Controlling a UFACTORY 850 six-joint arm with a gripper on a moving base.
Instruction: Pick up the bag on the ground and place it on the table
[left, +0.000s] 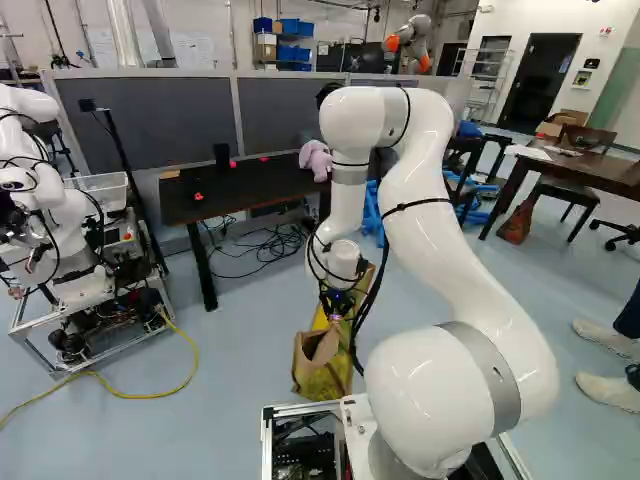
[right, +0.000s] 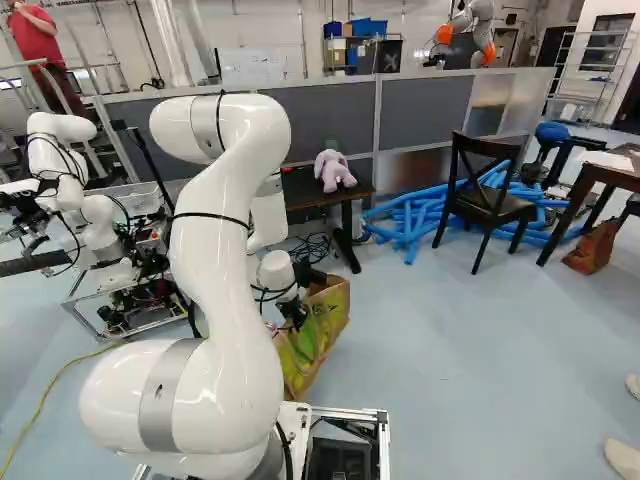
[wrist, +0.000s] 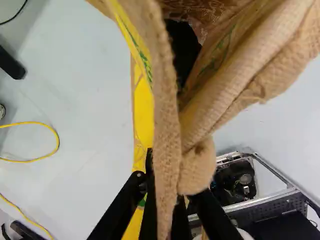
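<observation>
Floor (left: 230, 350): pale, smooth. Black table (left: 250, 190) ahead, bearing 1 plush toy (left: 315, 158). 1 chair (right: 487, 205) beside blue tubes (right: 408, 222); another robot (left: 70, 200) at far left of left base view. Gripper (right: 298, 322): 2 fingers nearly together, pinching the rim of 1 bag (right: 328, 312), mouth open, just ahead of base; floor contact unresolved.

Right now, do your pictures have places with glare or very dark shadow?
Left base view: small bright glare spots on the white arm; right base view: similar shine on that arm's rounded joints; wrist view: the inside of the bag has a very dark area, while its rim is well lit.
</observation>
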